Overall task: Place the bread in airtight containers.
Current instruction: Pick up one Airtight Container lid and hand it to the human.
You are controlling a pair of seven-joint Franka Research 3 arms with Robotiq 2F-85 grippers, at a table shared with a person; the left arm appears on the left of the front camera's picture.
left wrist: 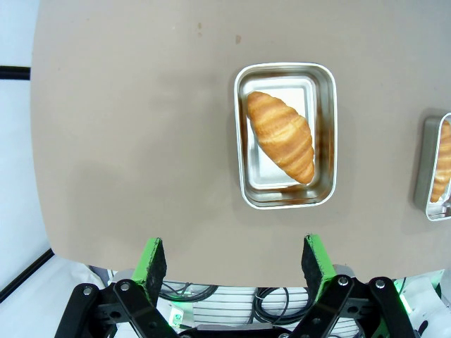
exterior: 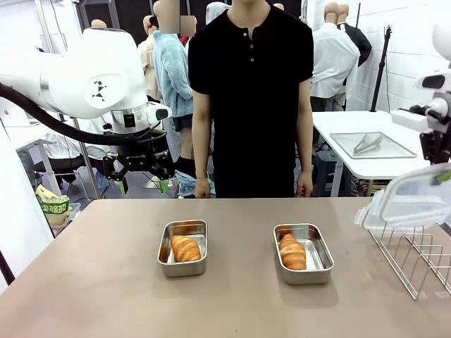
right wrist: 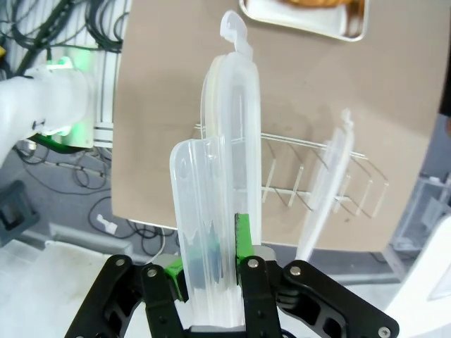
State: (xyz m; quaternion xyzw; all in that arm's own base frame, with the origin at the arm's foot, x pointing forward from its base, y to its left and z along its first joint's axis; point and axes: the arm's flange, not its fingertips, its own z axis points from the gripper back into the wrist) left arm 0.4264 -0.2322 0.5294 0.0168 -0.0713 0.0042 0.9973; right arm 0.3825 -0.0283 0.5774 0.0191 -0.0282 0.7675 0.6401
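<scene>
While a person (exterior: 252, 98) stands across the table (exterior: 91, 282), the front view shows the left croissant (exterior: 185, 248) in the left container (exterior: 182, 270), the right croissant (exterior: 292, 252) in the right container (exterior: 306, 277). Left wrist view: the left gripper (left wrist: 232, 264) hangs over the table, fingers spread, empty. Right wrist view: the right gripper (right wrist: 211, 271) is clamped on a clear lid (right wrist: 225, 176), the wire rack (right wrist: 290, 141) beyond it.

Bright, even light, soft shadows; wrist views warp at edges.
</scene>
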